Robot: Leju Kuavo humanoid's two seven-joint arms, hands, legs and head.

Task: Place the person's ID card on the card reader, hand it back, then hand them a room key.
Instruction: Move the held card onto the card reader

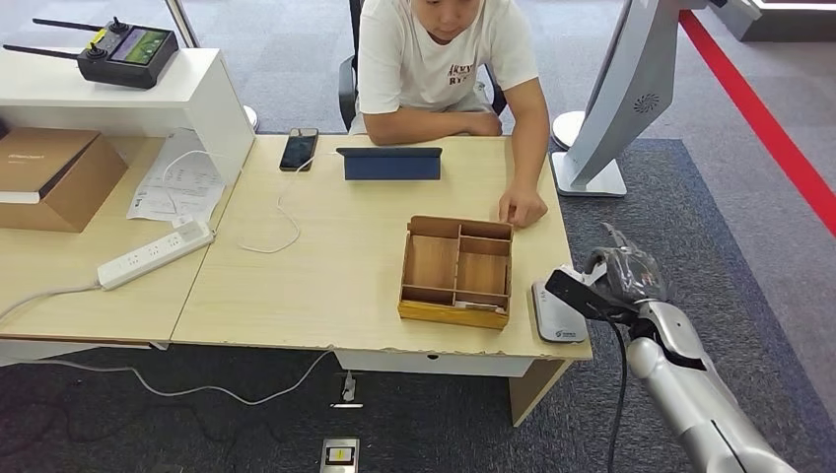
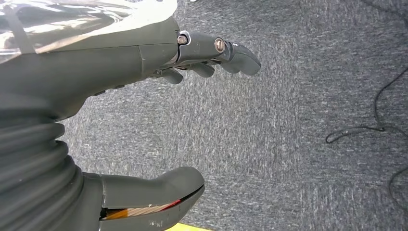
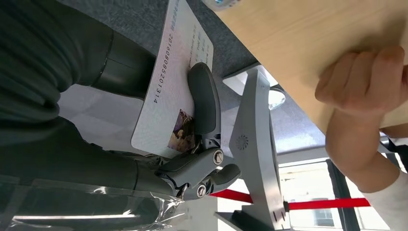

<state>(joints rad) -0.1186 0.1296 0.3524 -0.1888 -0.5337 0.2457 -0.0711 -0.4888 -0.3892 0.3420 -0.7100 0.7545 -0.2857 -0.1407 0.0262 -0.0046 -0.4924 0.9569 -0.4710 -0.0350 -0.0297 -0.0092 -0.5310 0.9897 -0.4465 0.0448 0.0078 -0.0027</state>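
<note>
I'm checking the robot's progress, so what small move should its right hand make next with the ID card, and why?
Probably lower the right hand a little toward the card reader at the table's edge. It holds the ID card above and beside the reader, and the card is not yet lying on it.

The ID card (image 3: 171, 82) pinched in my right robot hand (image 3: 202, 144) carries the clearest text: a printed number running along one edge, which I read as 201608085201314. Beside it stand short lines of smaller print, too small for me to make out, and a small photo near one corner. The person's white T-shirt (image 1: 434, 59) has dark red lettering on the chest that I cannot read. The white card reader (image 1: 554, 317) on the table (image 1: 325, 266) bears a small mark near its front edge, too tiny to read.
</note>
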